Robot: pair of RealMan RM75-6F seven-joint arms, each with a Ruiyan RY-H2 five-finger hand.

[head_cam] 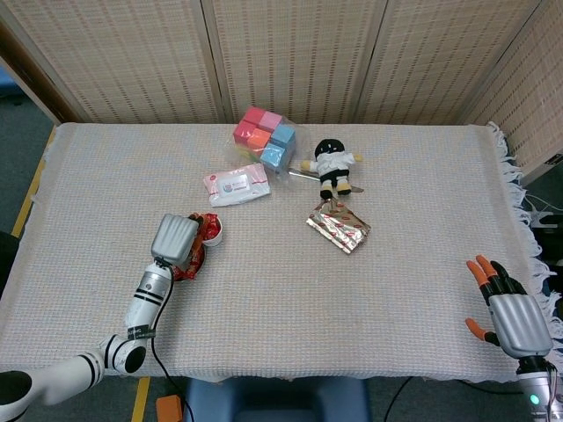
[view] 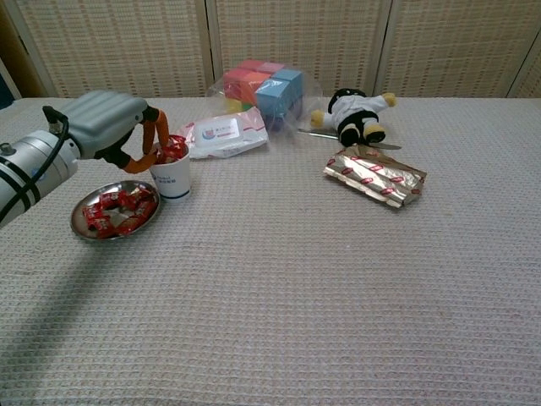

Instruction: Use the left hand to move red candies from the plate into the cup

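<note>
My left hand [view: 106, 125] hovers over the white paper cup [view: 175, 179], its orange fingertips [view: 155, 145] pinched together at the cup's mouth on a red candy. The cup is heaped with red candies [view: 173, 152]. Just left of the cup sits the small metal plate [view: 76, 220] with several red candies [view: 118, 211] on it. In the head view, the left hand [head_cam: 176, 237] hides most of the plate, and the cup [head_cam: 214, 231] peeks out at its right. My right hand [head_cam: 508, 315] hovers open at the table's near right corner, holding nothing.
Behind the cup lies a pack of wipes [view: 224, 135], then a bag of coloured blocks [view: 266, 89]. A small doll [view: 355, 114] with a thin metal utensil beside it and a foil candy packet [view: 376, 176] sit to the right. A beige woven cloth [view: 296, 296] covers the table.
</note>
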